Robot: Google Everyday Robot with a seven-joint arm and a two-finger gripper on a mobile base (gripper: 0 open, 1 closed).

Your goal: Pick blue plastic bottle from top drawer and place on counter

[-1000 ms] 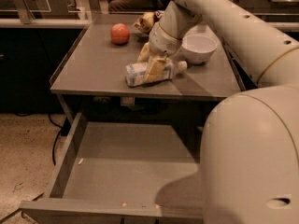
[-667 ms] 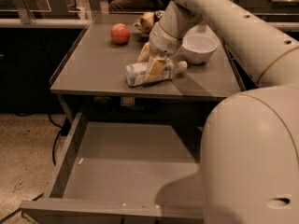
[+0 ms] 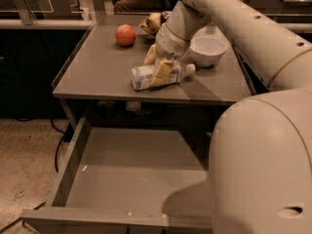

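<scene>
The blue plastic bottle [image 3: 142, 77] lies on its side on the counter [image 3: 95, 69], near the middle of the front edge, with its white cap pointing right. My gripper [image 3: 157, 65] comes down from the arm at the upper right. Its two pale fingers [image 3: 163, 71] stand on either side of the bottle's middle, partly open and opening. The top drawer [image 3: 139, 177] is pulled open below the counter, and its grey floor holds only a few crumbs.
A red apple [image 3: 125, 35] sits at the back left of the counter. A white bowl [image 3: 207, 50] stands just right of the gripper. A brown snack bag [image 3: 152, 22] lies behind the gripper. My arm's large pale body [image 3: 263, 165] covers the drawer's right part.
</scene>
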